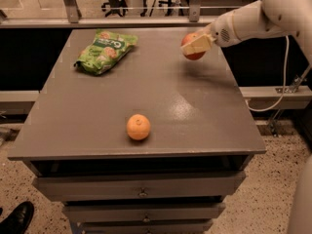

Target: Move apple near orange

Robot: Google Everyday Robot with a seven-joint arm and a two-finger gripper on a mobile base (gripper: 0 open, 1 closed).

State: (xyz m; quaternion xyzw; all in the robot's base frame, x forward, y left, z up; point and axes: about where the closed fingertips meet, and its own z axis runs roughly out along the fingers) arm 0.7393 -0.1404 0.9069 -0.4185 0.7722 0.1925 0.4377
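The red apple point(191, 48) is held in my gripper point(196, 46) above the far right part of the grey table point(204, 116). The gripper's pale fingers point(199, 44) are shut around the apple, which hangs clear of the surface with its shadow below. The small orange point(139, 127) sits on the table near the front edge, left of centre, well apart from the apple. My white arm reaches in from the upper right.
A green snack bag point(104, 51) lies at the far left of the table. Drawers point(141, 191) are below the front edge. A white robot body stands at the right edge, and a black shoe point(14, 218) is on the floor at bottom left.
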